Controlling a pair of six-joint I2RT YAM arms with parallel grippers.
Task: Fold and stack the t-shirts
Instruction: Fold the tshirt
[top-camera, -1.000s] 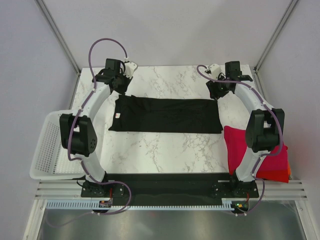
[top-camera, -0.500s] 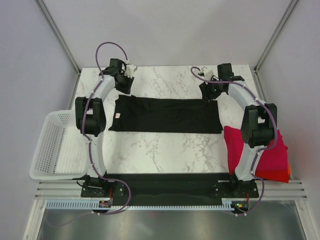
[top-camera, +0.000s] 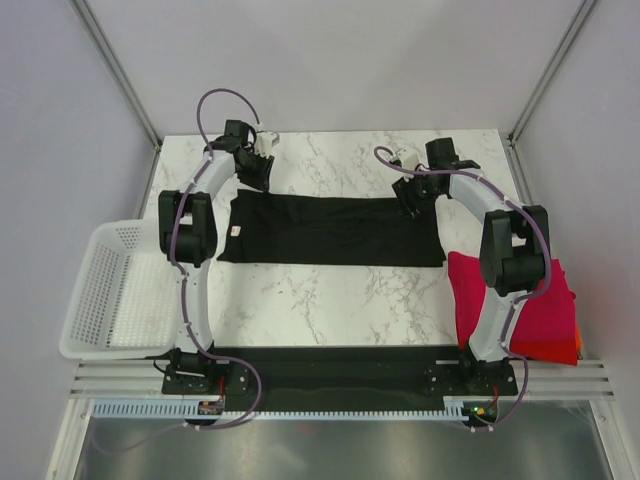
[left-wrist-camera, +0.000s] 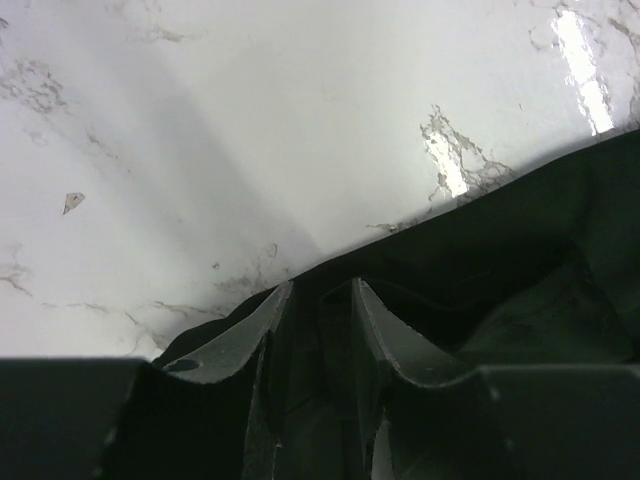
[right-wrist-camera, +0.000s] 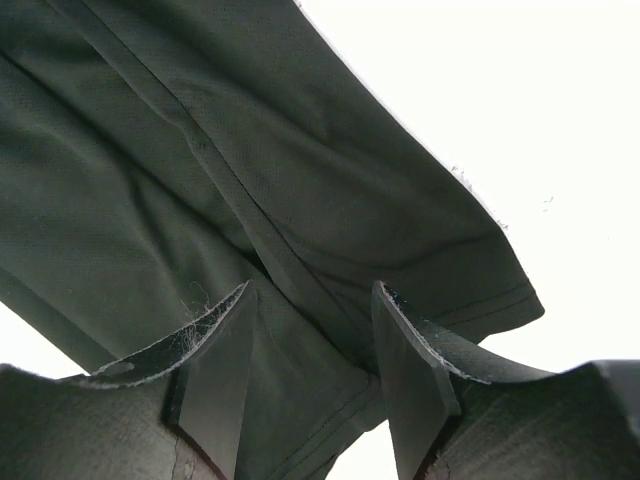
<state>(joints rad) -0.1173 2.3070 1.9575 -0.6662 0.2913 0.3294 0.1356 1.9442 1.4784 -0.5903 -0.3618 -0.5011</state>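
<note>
The black t-shirt (top-camera: 330, 230) lies folded into one long flat band across the far half of the tabletop (top-camera: 330, 305), its length running left to right; a small tag shows near its left end. At the right near edge I see a folded magenta-red t-shirt (top-camera: 465, 300) lying on an orange-red t-shirt (top-camera: 562, 352), of which only a sliver shows at the near right corner; both sit partly behind the right arm, well apart from the black one's middle but close to its near right corner.

The left gripper (top-camera: 256, 172) hangs over the band's far left corner; in my left wrist view its jaws stand a little apart, and dark cloth fills the narrow gap below them. The right gripper (top-camera: 410, 196) is at the far right corner; its jaws are plainly parted, straddling a hemmed fold of the shirt without pinching it.

A white mesh basket (top-camera: 100, 290) sits off the tabletop's left edge.
</note>
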